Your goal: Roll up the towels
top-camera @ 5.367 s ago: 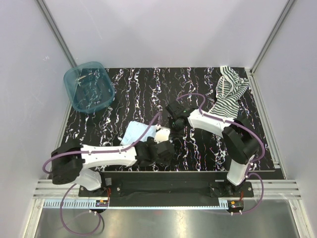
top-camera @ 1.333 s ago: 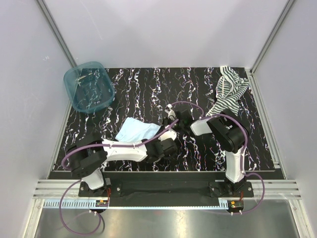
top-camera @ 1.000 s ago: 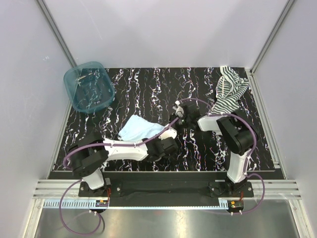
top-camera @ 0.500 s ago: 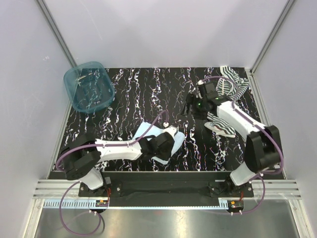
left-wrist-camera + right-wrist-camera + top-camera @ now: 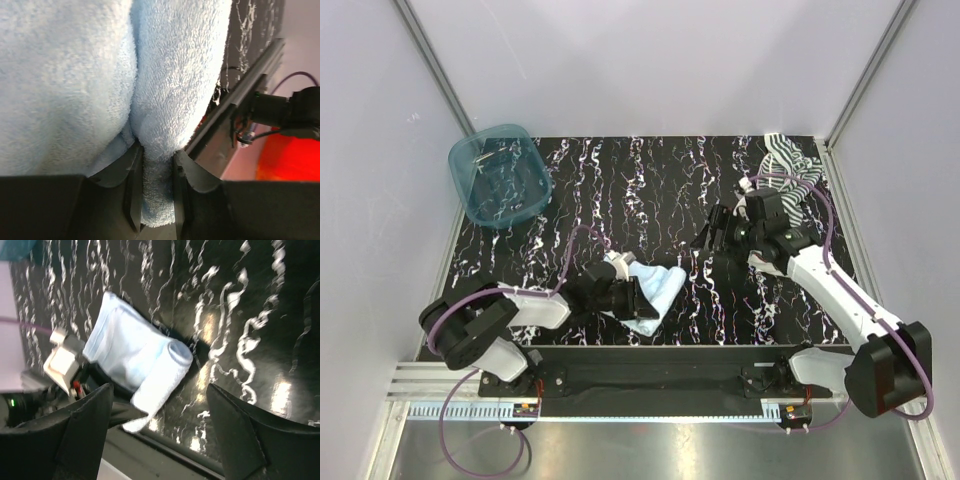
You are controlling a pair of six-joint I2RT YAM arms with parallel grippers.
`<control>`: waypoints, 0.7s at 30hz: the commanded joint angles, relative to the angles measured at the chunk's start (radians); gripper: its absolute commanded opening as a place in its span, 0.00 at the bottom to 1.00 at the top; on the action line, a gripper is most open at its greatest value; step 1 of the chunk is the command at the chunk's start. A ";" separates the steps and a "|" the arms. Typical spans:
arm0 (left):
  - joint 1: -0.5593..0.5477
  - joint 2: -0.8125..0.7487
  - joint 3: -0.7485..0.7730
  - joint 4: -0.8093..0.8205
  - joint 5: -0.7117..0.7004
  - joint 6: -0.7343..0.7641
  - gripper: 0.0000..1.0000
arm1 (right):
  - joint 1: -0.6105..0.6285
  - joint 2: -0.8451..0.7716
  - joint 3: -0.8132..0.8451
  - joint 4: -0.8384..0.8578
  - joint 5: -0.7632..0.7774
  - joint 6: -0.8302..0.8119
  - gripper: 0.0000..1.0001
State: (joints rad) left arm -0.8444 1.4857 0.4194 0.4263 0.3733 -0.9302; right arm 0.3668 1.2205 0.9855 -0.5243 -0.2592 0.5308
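Black, white-veined bench [image 5: 650, 180] under both arms. At its far left corner, a teal plastic basin [image 5: 500, 178], something small inside, too small to make out. At the far right corner, the striped towel [image 5: 788, 165] in a crumpled heap, partly hidden behind the right arm, touched by neither tool. Near the front edge, a little left of middle, the pale blue towel [image 5: 658, 288], partly rolled, with a thick rolled end toward the front rail and a flatter layer behind it. Left tool [image 5: 157, 185] low at the front edge, clamped on a fold of the pale blue towel, cloth pinched tight between both fingers. Right tool [image 5: 708, 236] raised over the middle of the bench, clear of both towels, fingers spread wide with nothing between them.
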 commanded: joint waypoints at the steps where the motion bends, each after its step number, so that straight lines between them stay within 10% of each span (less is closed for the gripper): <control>1: 0.047 0.016 -0.062 0.147 0.133 -0.107 0.22 | 0.007 -0.027 -0.093 0.140 -0.193 0.037 0.83; 21: 0.314 0.160 -0.106 0.256 0.406 -0.176 0.45 | 0.210 0.247 -0.407 0.762 -0.250 0.301 0.79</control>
State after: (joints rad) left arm -0.5457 1.6291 0.3321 0.6682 0.7525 -1.1095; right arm 0.5617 1.4208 0.5850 0.0906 -0.5163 0.7895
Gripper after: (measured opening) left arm 0.449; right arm 0.797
